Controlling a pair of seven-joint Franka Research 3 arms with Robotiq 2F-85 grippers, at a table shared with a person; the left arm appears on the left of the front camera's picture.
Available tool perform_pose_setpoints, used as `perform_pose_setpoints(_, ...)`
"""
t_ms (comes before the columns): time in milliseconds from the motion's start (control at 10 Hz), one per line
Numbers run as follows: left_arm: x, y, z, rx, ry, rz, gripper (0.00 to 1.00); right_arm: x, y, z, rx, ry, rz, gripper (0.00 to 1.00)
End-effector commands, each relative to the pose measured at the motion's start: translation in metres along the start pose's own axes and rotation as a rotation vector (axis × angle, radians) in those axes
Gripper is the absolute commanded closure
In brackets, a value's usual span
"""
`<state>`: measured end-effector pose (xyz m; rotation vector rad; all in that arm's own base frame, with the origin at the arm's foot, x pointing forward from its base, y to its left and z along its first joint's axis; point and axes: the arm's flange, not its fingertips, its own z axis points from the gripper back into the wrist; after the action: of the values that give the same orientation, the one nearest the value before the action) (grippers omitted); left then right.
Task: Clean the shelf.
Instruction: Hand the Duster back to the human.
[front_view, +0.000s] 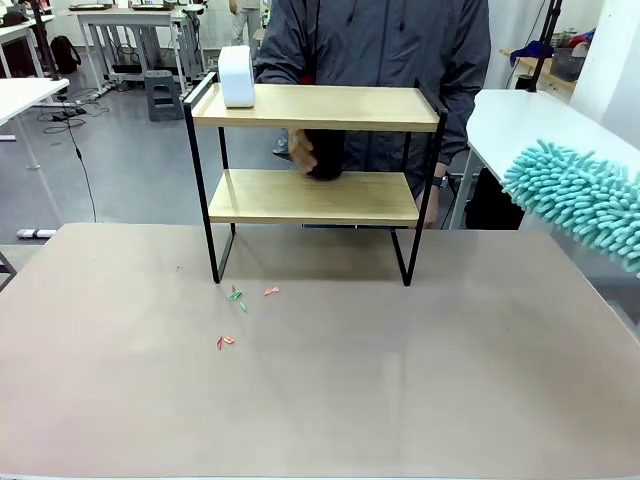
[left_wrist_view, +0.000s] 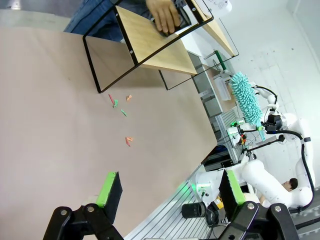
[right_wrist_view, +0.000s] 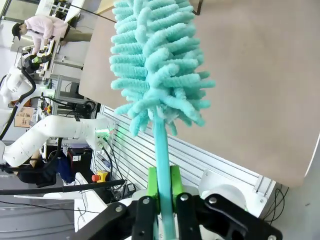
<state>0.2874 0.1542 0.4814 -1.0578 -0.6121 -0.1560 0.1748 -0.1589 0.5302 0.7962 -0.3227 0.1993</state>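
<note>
Wooden two-tier shelf (front_view: 310, 195) in a thin black frame stood at the far side of the beige counter (front_view: 400, 400) (stiff, probably light, so best steadied by a post). Right claw (right_wrist_view: 163, 182) clamped the handle of the fluffy teal duster (right_wrist_view: 155, 65); left claw (left_wrist_view: 170, 187) gaped wide.

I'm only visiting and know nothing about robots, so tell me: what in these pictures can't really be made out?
1. Front view: the dark thing on the shelf's lower board is partly hidden by the person's hand; what it is cannot be told.
2. Front and left wrist views: the red and green bits on the table are too small to identify.
3. Front view: the right edge cuts off the duster's handle.
</note>
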Motion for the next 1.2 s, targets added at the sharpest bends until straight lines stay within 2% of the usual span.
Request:
perform_pose_setpoints(0,0.001,-0.001,-0.001,-0.016,-0.016,-0.015,0.00,0.000,-0.001,0.006,0.000,0.003,0.018,0.88)
perform_pose_setpoints(100,0.001,-0.001,-0.001,-0.016,-0.016,-0.015,0.00,0.000,0.000,0.000,0.000,0.000,0.000,0.88)
perform_pose_setpoints(200,0.000,0.000,0.000,0.000,0.000,0.000,0.00,0.004,0.010,0.008,0.046,-0.009,0.114,0.88)
perform_pose_setpoints(400,0.050,-0.098,-0.040,-0.149,0.198,-0.356,0.00,0.054,0.067,0.053,-0.039,-0.044,0.374,0.88)
perform_pose_setpoints(500,0.062,-0.141,-0.067,-0.187,0.263,-0.456,0.00,0.073,0.104,0.063,-0.072,-0.026,0.498,0.88)
perform_pose_setpoints(700,0.055,-0.204,-0.131,-0.319,0.450,-0.614,0.00,0.086,0.179,0.033,-0.028,0.292,0.839,0.88)
perform_pose_setpoints(900,0.036,-0.240,-0.180,-0.408,0.577,-0.691,0.00,0.082,0.206,-0.014,-0.045,0.545,0.969,0.88)
perform_pose_setpoints(1000,0.024,-0.251,-0.203,-0.471,0.665,-0.675,0.00,0.075,0.208,-0.038,-0.027,0.632,1.005,0.88)
perform_pose_setpoints(1100,0.031,-0.255,-0.176,-0.346,0.556,-0.666,0.00,0.067,0.196,-0.036,-0.091,0.553,0.936,0.88)
